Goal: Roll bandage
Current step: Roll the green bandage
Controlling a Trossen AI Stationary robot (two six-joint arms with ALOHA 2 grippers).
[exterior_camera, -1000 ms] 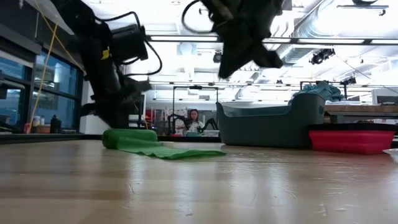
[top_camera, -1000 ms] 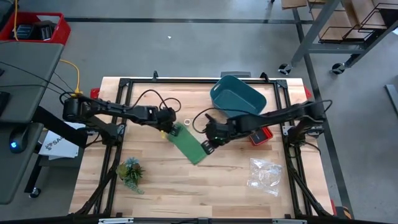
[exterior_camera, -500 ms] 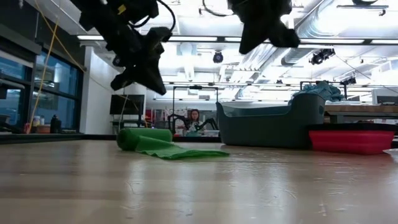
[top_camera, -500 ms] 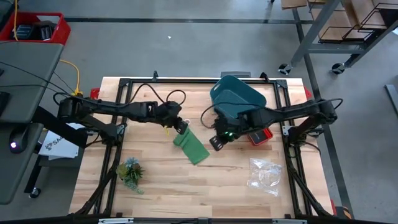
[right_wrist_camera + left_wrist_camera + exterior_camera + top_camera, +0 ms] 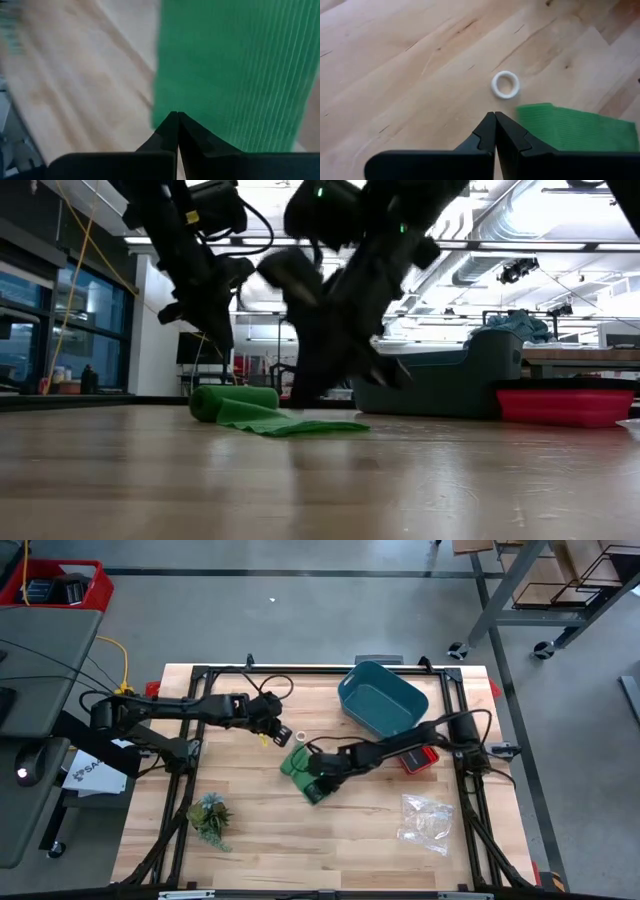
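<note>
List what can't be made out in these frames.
- Bandage: high view, right gripper and arm cover its unrolled end; whether the tips touch it, cannot tell.
- Right gripper: low view, motion-blurred.
- Bandage roll: right wrist view, cut off by the edges.
- Left gripper: shut, raised; its exact height above the table, unclear.

Green bandage [image 5: 303,769] mid-table, right hand [image 5: 318,776] over it, left hand [image 5: 277,729] just beside.

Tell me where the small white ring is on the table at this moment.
In the high view, the white ring lies on the wooden table near its middle, just behind the rolled end of the green bandage, just right of the left gripper's tips.
</note>
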